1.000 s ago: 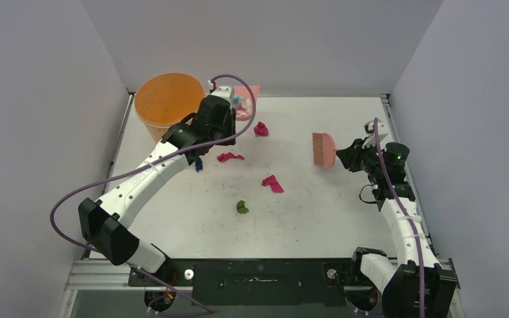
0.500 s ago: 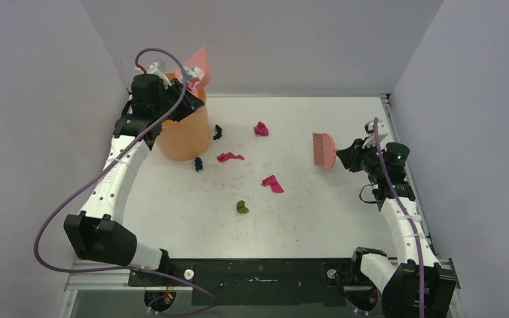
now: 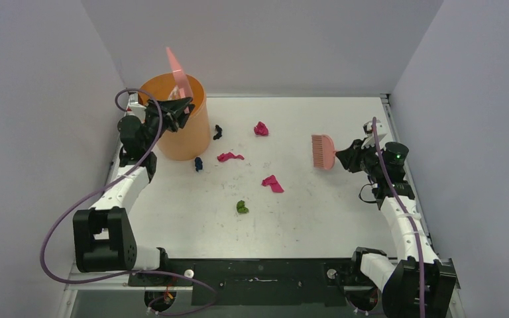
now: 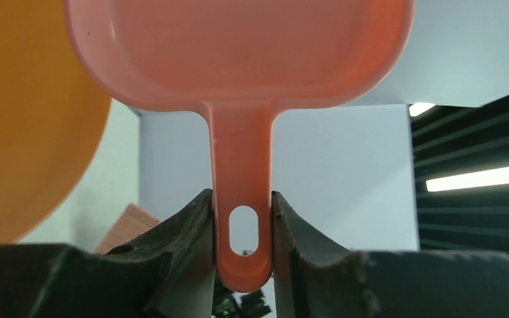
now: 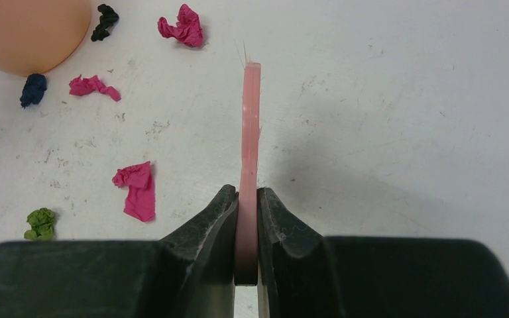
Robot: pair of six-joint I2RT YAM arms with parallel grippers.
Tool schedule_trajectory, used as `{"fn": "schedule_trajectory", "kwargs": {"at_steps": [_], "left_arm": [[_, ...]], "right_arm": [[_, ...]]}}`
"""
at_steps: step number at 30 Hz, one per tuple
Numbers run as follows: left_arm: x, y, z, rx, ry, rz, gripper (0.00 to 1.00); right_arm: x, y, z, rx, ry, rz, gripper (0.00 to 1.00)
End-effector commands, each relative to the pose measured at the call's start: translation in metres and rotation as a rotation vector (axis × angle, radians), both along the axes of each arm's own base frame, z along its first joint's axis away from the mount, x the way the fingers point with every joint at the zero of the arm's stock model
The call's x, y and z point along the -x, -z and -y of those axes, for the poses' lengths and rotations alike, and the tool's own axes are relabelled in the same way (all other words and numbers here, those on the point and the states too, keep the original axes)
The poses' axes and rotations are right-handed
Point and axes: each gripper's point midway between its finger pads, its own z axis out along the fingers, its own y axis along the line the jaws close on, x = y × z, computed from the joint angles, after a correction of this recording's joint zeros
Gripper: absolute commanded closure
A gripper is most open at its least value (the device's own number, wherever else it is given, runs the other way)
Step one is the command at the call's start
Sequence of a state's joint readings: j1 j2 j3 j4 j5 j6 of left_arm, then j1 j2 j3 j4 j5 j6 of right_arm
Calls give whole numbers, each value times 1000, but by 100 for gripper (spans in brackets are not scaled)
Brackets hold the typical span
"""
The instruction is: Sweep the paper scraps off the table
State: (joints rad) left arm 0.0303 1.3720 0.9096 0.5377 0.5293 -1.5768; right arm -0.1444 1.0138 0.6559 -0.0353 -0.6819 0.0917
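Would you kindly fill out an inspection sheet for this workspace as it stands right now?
Surface: white table, faint scuff marks.
Job's things: six paper scraps lie loose on it: three magenta, one black, one dark blue, one green.
Clutter: nothing seen beyond the orange bucket at the far left corner.
Grippers: left gripper shut on the pink dustpan handle, pan tipped above the bucket; right gripper shut on the pink brush, right of the scraps.
Cables: a purple cable runs along each arm; the left one loops past the table's left edge.
Surroundings: plain grey walls on three sides.
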Motion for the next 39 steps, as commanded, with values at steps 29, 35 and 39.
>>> {"fn": "schedule_trajectory", "kwargs": {"at_steps": [29,35,39], "left_arm": [[54,-77,9,-68,95,292,100],[90,-66,27,-381,168,294,100],[123,-28,52,-687,251,206,100]], "right_arm": [[-8,-21,0,23,-33,86,95],[-7,-22,0,29,-33,89,95],[-7,-21,-1,27,-37,85,95]]}}
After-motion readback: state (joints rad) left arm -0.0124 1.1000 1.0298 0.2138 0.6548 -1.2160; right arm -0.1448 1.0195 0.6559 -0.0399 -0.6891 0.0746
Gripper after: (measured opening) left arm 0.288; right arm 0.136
